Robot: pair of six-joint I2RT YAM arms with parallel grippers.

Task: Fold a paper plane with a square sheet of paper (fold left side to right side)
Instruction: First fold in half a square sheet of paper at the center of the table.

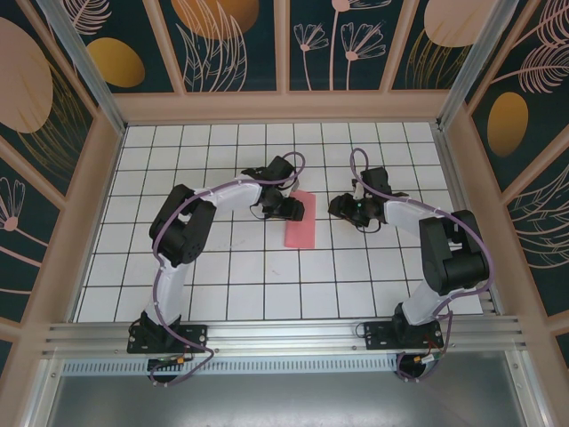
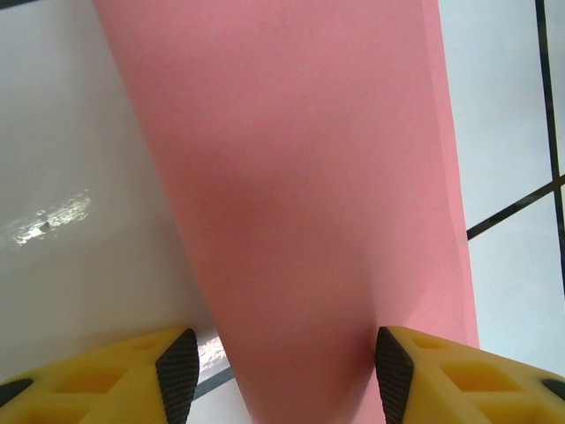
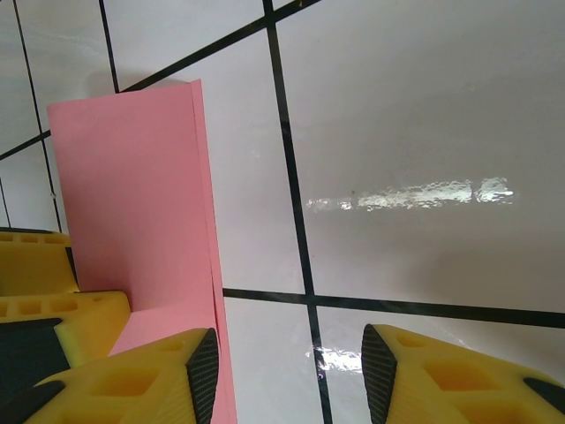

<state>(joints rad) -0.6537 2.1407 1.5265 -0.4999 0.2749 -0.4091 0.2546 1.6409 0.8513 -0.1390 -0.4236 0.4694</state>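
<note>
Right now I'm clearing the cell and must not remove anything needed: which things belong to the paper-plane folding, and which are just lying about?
For the job: folded salmon-pink paper sheet; left gripper, open at its far end; right gripper, open beside it.
Just surroundings: white grid-tiled table; patterned enclosure walls.

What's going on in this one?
Two robot arms are working on a pink paper that lies flat on the gridded table. The paper is folded into a narrow strip, not yet a plane. The left tool is low over the strip's far end, open, with one finger off its left edge and the other over the paper. The right tool sits just right of the paper, also open, with one finger at the paper's edge and bare table between its fingers.
</note>
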